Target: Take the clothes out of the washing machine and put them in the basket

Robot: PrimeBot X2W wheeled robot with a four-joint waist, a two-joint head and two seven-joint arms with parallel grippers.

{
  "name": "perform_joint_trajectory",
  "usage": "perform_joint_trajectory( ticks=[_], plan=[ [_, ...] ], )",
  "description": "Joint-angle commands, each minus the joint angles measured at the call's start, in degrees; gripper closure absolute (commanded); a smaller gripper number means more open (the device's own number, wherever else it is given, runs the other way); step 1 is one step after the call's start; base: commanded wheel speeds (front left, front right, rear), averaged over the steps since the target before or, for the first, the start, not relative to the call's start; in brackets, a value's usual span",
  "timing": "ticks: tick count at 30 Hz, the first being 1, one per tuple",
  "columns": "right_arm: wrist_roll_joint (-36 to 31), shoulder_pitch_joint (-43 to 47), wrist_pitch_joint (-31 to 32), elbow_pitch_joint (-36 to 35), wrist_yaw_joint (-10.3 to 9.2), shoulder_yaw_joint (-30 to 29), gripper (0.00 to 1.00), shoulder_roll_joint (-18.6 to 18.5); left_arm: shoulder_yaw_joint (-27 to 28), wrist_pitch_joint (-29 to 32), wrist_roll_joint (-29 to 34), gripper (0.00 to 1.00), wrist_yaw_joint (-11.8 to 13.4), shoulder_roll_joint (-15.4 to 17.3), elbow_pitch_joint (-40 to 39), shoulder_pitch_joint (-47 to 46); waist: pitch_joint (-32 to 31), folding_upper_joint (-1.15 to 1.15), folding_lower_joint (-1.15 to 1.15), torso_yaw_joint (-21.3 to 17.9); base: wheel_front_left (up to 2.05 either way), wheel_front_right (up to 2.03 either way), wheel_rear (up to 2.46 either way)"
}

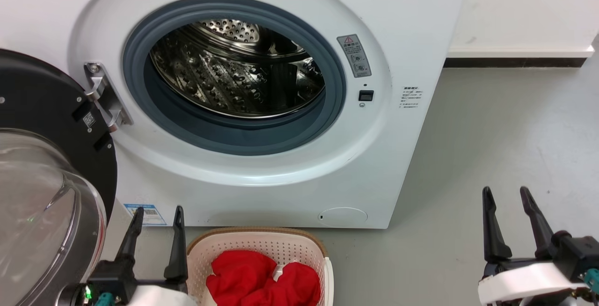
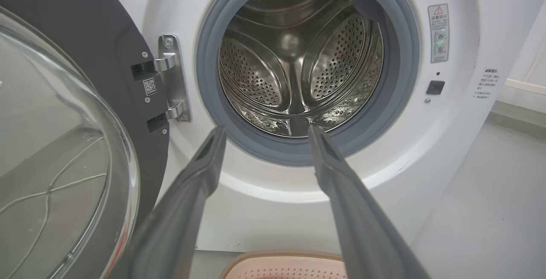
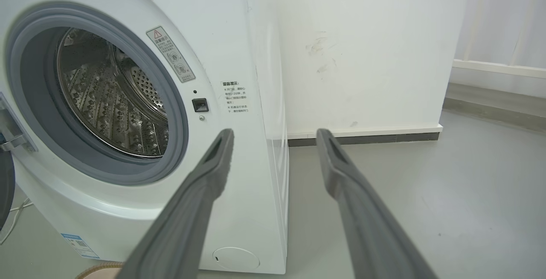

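Observation:
The white washing machine stands with its black-framed glass door swung open to the left. Its steel drum shows bare metal, as does the drum in the left wrist view. Red clothes lie bunched in the cream basket on the floor before the machine. My left gripper is open just left of the basket, nothing between its fingers. My right gripper is open at the lower right, apart from everything. The basket's rim peeks in below the left gripper. The right gripper is in front of the machine's side.
The open door takes up the space at the lower left. Grey floor stretches to the right of the machine up to a white wall with a dark skirting. A thin cable lies on the floor by the machine.

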Motion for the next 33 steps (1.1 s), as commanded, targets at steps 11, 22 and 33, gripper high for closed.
perform_joint_trajectory(
  ticks=[11,22,33],
  plan=[
    [1.6,3.4,-0.1,-0.7,-0.04,0.9,0.00,0.0,0.5,-0.1,3.3,0.00,1.7,-1.7,-3.7,3.9,-1.8,0.00,0.01,-0.8,0.00,0.00,0.00],
    [0.9,2.6,-0.1,-0.9,-0.04,0.8,0.00,0.0,0.6,-0.1,3.3,0.00,2.0,-2.2,-4.5,4.0,-1.6,0.00,0.01,-1.1,0.00,0.00,0.00],
    [1.0,2.8,-0.1,-0.7,-0.04,1.2,0.00,0.0,0.5,-0.1,3.1,0.00,2.6,-2.3,-5.4,4.1,-1.3,0.00,0.01,-1.0,0.00,0.00,0.00]
  ],
)
